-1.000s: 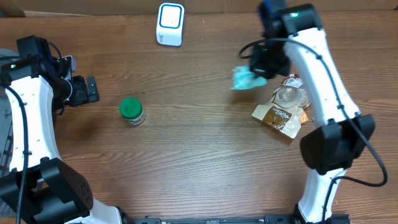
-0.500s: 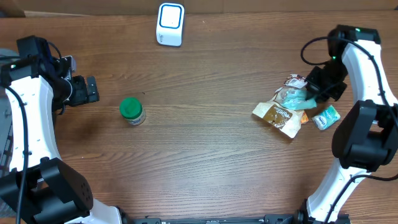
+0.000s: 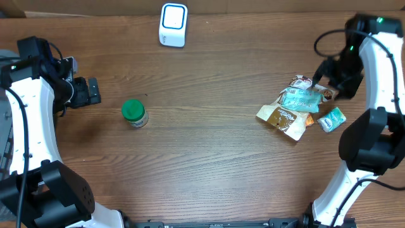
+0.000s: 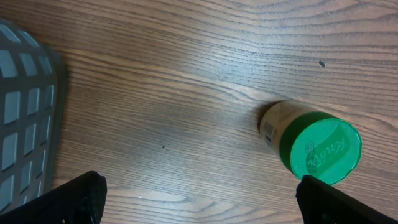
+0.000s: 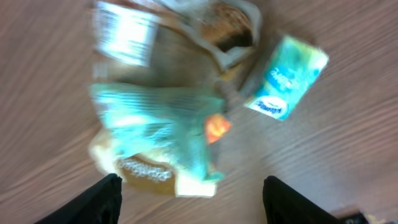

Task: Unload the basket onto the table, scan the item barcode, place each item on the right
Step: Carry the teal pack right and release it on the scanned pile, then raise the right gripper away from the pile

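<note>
The right gripper (image 5: 191, 193) hangs over the pile of packets at the right side of the overhead frame, its two fingers apart and holding nothing; the teal packet (image 3: 299, 99) lies on top of the brown pouch (image 3: 281, 120), with a small teal box (image 3: 331, 119) just beside them; the white scanner (image 3: 173, 24) is at the top centre; the green-lidded jar (image 3: 134, 113) stands left of centre, near the left gripper (image 3: 95, 92), whose fingers are wide apart and empty.

Robot test bench, wooden table (image 3: 209, 171), white scanner (image 3: 173, 24)
</note>
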